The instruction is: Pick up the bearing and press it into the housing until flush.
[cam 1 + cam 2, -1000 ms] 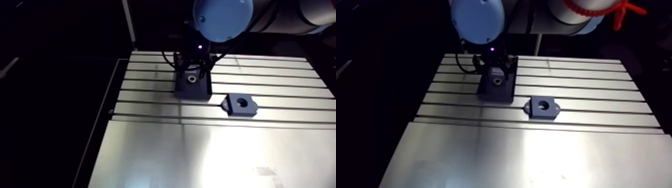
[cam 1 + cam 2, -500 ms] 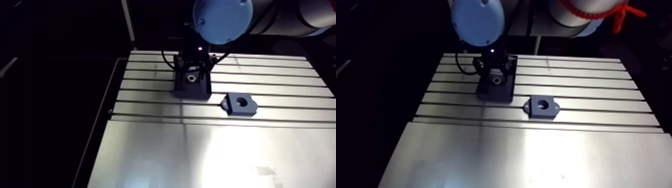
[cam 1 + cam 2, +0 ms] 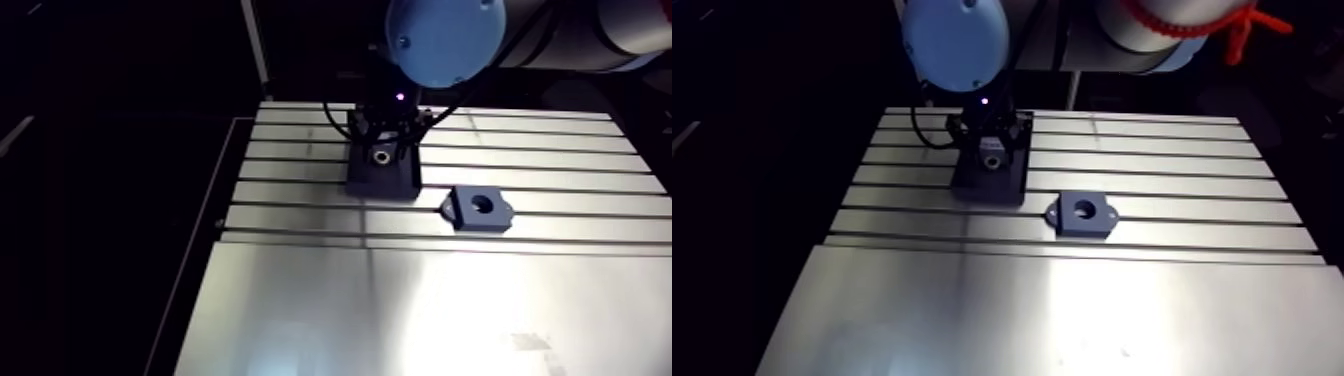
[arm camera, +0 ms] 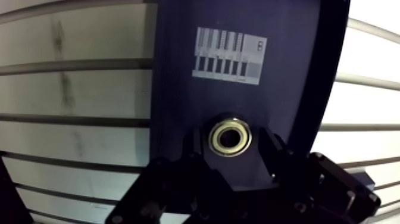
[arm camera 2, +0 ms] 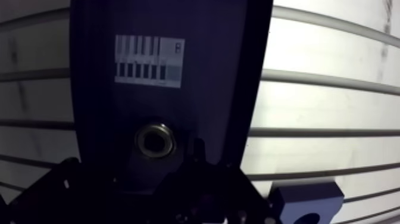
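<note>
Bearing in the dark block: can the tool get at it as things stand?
Probably yes. The bearing lies uncovered in the dark block, and the tool is open right above it, one finger each side. Nothing stands between.

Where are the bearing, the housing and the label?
bearing [image 4: 216, 137], wrist view, on its ring.
housing [image 3: 465, 210], arm view, top face beside the bore.
label [image 4: 229, 55], wrist view, its middle.
</note>
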